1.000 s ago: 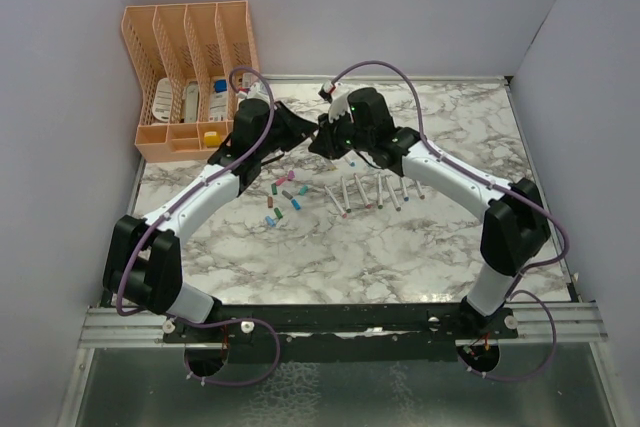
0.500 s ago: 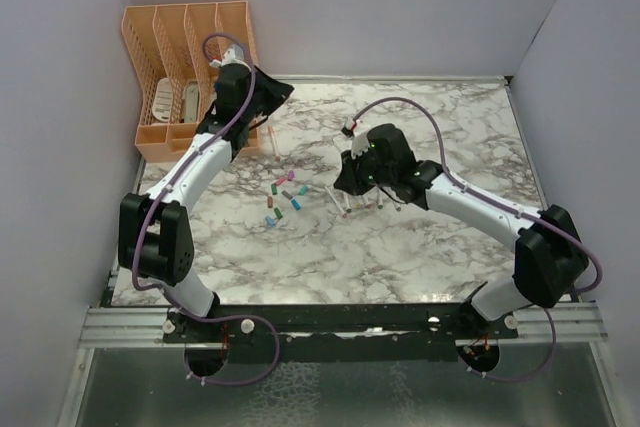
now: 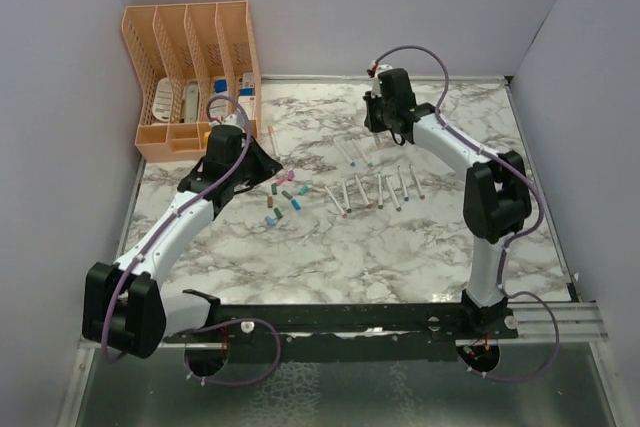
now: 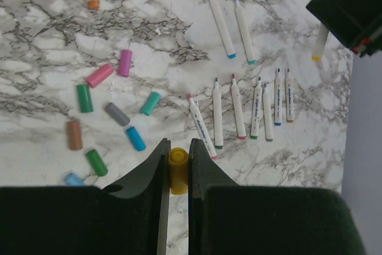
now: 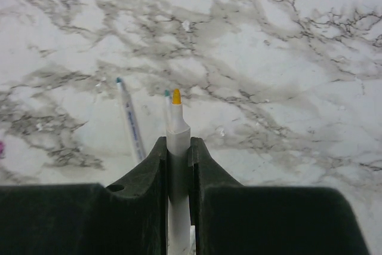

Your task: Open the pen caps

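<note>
A yellow pen cap (image 4: 178, 168) sits pinched between the fingers of my left gripper (image 4: 177, 150), above the marble table. Several loose pen caps (image 4: 117, 114) in pink, green, grey, teal, blue and brown lie scattered below it, and show as a cluster (image 3: 283, 197) in the top view. My right gripper (image 5: 177, 144) is shut on a white pen barrel (image 5: 178, 135) with a bare yellow tip, far back on the table (image 3: 386, 119). A row of uncapped pens (image 3: 375, 190) lies between the arms.
An orange desk organiser (image 3: 190, 77) stands at the back left corner. Two more uncapped pens (image 3: 356, 152) lie behind the row, and an orange-tipped pen (image 3: 272, 142) lies near the organiser. Walls close in the table on the left, back and right.
The grippers were together over the middle a second ago and have pulled apart. The left has swung back left and down beside the caps; the right has carried the pen to the back.
</note>
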